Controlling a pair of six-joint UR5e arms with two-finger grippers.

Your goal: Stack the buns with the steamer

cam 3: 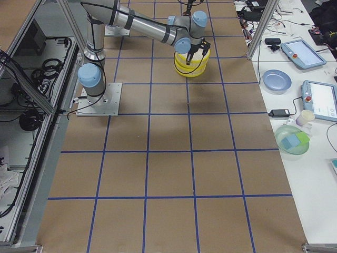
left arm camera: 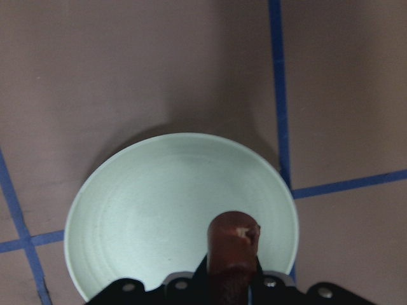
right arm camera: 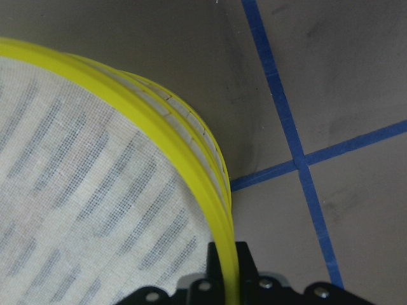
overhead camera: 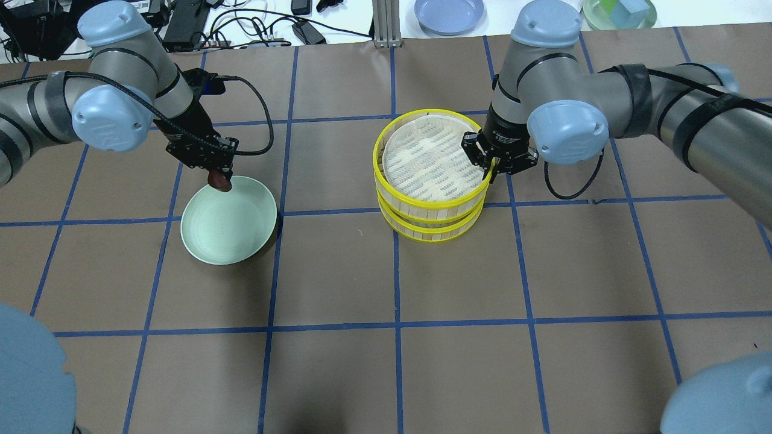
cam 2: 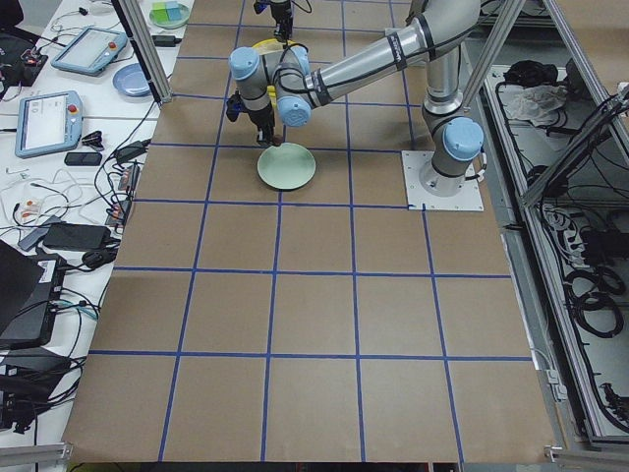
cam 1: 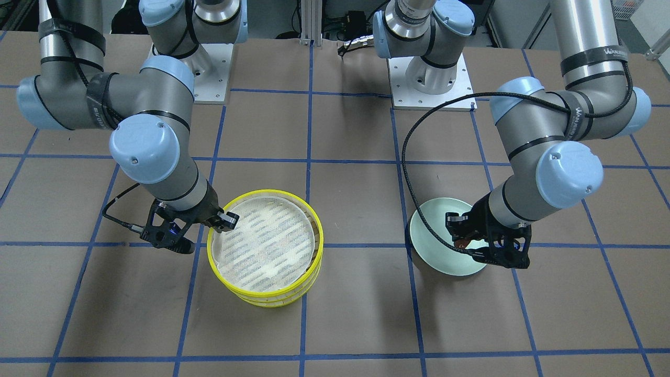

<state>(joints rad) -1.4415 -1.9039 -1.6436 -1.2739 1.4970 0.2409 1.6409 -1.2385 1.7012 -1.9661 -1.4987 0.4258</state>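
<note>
Brown bun (left arm camera: 233,244) held in left claw (left arm camera: 233,279) — transfer step.
Right claw (right arm camera: 224,267) clamps steamer (right arm camera: 130,107) rim — next, carry bun into it.

Overhead: rear, high, looking forward and down.
Front: opposite side, facing back.
Sides: either end, far.
Wrists: close, downward.
Shared: round pale-green plate (overhead camera: 229,226), stacked yellow-rimmed steamer trays (overhead camera: 431,208).

- Dark reddish-brown bun (overhead camera: 219,180): glossy, pinched upright in the left gripper (overhead camera: 217,171), held aloft.
- Upper steamer tray (overhead camera: 431,158): yellow-rimmed, stacked slightly askew on lower steamer tray (overhead camera: 429,231).
</note>
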